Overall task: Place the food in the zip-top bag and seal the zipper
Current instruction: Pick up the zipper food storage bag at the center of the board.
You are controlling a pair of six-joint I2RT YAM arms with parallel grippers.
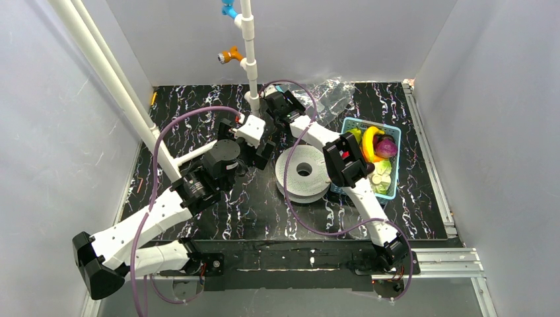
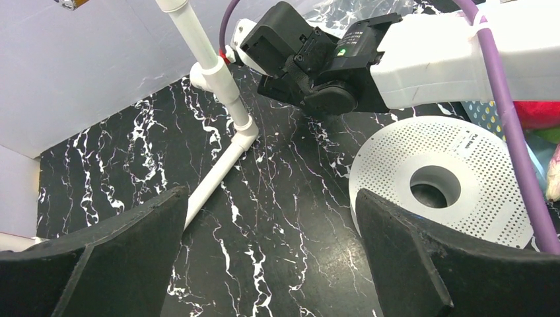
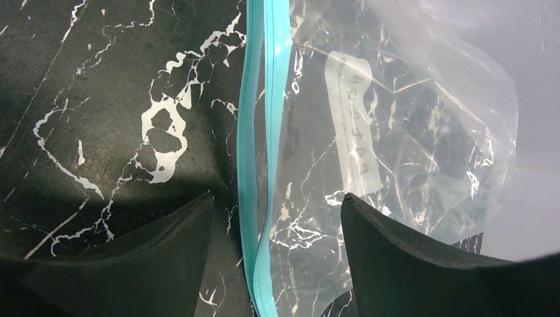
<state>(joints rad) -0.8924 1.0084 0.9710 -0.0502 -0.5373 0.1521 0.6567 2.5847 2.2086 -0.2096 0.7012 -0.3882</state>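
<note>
Black surface (image 1: 218,211), veined white like marble, spreads under everything. At its far edge lies the zip-top bag (image 3: 396,145) — clear, crinkly film, lying flat. Nearer centre sits a white perforated disc (image 1: 302,173) with a round hole. Just right of it, the light-blue mesh basket (image 1: 383,195) cradles the food: a curved glossy banana (image 1: 368,142) and a purple eggplant (image 1: 386,148). Over the bag, the right claw (image 3: 277,201) has its dark wedge jaws parted, the thin teal zipper (image 3: 254,165) running between them, unpinched. And the left claw (image 2: 269,198) gapes wide over the marble — holding nothing.
</note>
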